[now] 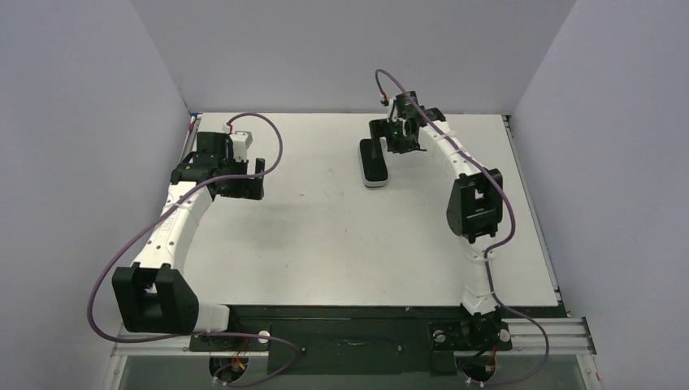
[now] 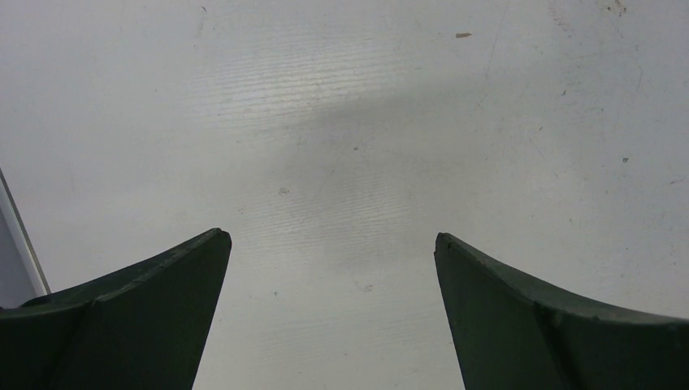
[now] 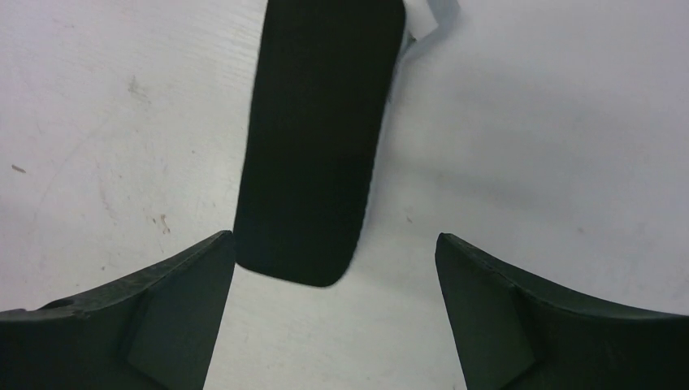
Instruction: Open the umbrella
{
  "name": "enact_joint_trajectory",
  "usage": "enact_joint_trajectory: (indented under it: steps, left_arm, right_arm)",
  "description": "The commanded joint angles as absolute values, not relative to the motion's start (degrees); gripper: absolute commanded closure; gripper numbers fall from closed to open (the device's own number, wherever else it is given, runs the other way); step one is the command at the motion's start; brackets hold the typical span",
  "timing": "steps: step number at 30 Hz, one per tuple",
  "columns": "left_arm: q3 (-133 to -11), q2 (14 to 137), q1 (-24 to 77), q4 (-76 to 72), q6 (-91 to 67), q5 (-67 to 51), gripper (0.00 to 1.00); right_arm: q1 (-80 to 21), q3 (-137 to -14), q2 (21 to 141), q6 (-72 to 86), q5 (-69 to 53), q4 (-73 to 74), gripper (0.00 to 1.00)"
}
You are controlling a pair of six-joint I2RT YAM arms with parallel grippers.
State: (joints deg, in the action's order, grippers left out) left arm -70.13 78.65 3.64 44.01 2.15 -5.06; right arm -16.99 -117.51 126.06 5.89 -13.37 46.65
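The umbrella itself does not show in any view. A black oblong sleeve (image 1: 374, 165) with a pale near end lies flat on the white table (image 1: 325, 236), towards the back and right of centre. My right gripper (image 1: 388, 140) hovers just over its right side, open. In the right wrist view the sleeve (image 3: 313, 138) runs away from the right gripper (image 3: 335, 236), its rounded end close to the left fingertip (image 3: 213, 253), with nothing between the jaws. My left gripper (image 1: 258, 180) hangs open over bare table at the back left; the left wrist view shows the left gripper (image 2: 333, 236) above table only.
Grey walls close in the table on the left, back and right. A metal rail (image 1: 532, 219) runs along the right edge. A pale scrap (image 3: 424, 18) sticks out beside the sleeve's far end. Both arm bases sit at the near edge.
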Motion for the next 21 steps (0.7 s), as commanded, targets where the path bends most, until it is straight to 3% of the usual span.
enact_joint_trajectory:
  steps: [1, 10, 14, 17, 18, 21]
  left_arm:
    - [-70.84, 76.72, 2.92, 46.48, 3.91, -7.71, 0.03]
    - [-69.97, 76.18, 2.04, 46.06, 2.96, -9.75, 0.03]
    - [-68.52, 75.60, 1.43, 42.93, 0.83, -14.58, 0.03]
    - [-65.26, 72.97, 1.41, 35.26, -1.33, -18.13, 0.03]
    - [-63.09, 71.57, 1.41, 33.14, -2.57, -19.74, 0.03]
    - [-58.45, 69.40, 1.85, 23.48, -5.04, -25.20, 0.03]
  right_arm:
    - [-18.15, -124.25, 130.29, 10.63, -13.25, 42.05, 0.11]
    - [-20.06, -124.81, 137.48, 13.22, -13.33, 39.26, 0.08]
    - [-20.82, -122.37, 137.05, 11.93, -13.00, 40.06, 0.11]
    - [-21.28, -119.52, 135.12, 9.27, -14.47, 41.73, 0.21]
    - [-21.32, -117.86, 134.62, 8.41, -15.66, 42.18, 0.30]
    - [-21.25, -114.57, 132.06, 3.28, -18.10, 45.49, 0.44]
